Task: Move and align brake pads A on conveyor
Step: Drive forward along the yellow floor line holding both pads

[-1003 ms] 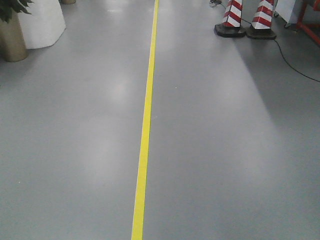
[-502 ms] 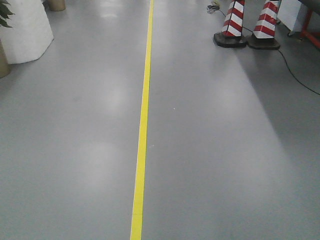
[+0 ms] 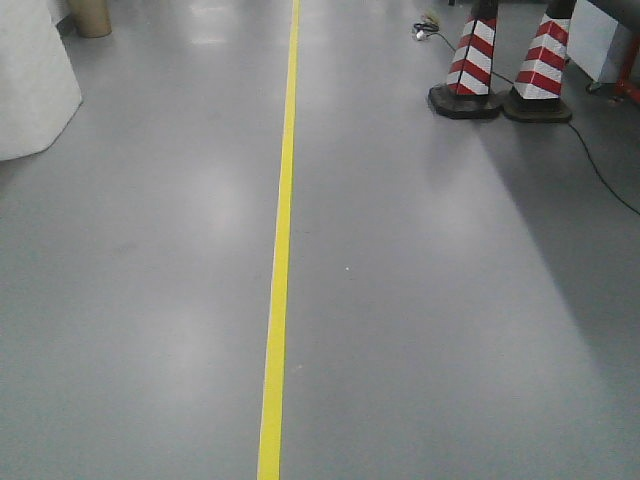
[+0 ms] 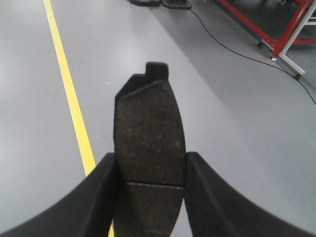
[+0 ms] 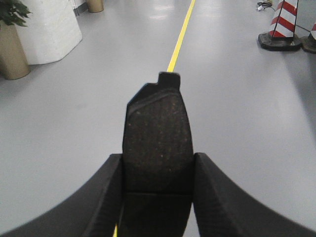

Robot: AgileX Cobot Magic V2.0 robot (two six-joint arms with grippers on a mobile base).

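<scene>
In the left wrist view the dark fingers of my left gripper (image 4: 150,170) jut forward, shut and empty. The right wrist view shows my right gripper the same way, shut and empty. Both grippers hang above the grey floor. The conveyor is out of view in every frame. The front view shows neither gripper.
A yellow floor line (image 3: 281,240) runs straight ahead. Two red-and-white striped cones (image 3: 468,70) stand at the far right with a black cable (image 3: 600,170) trailing from them. A white block (image 3: 30,90) stands at the left. A red frame (image 4: 276,34) is at the right.
The front view has advanced along the yellow line: the cones and the white block have slid nearer and outward, and the plant pot at the left has left the frame.
</scene>
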